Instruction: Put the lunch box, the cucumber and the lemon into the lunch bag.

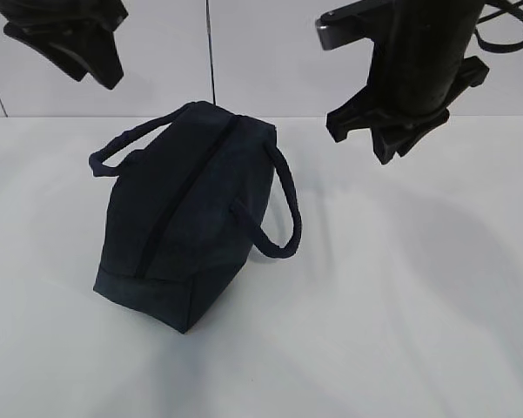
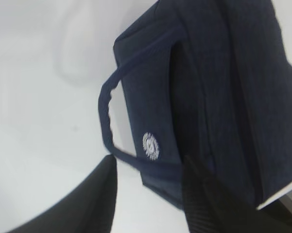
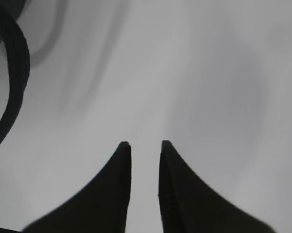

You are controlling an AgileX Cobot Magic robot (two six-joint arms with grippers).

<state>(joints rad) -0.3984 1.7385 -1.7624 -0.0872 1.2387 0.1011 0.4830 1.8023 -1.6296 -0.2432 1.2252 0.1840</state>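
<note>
The dark navy lunch bag (image 1: 191, 209) stands on the white table, its top zipper line running closed along the ridge and a loop handle hanging off each side. The lunch box, the cucumber and the lemon are out of view. My left gripper (image 1: 91, 57) hangs high above the table, left of and behind the bag. In its wrist view the left gripper (image 2: 149, 162) is open, with the bag (image 2: 209, 87) and its white round logo (image 2: 150, 145) below. My right gripper (image 1: 365, 139) is raised to the right of the bag. Its wrist view shows the right gripper (image 3: 145, 143) slightly open and empty over bare table.
The white table (image 1: 400, 305) stretches around the bag, with a pale wall (image 1: 261, 52) behind it. One bag handle (image 3: 17, 73) curves through the left edge of the right wrist view. A table edge (image 2: 282, 196) shows at the lower right of the left wrist view.
</note>
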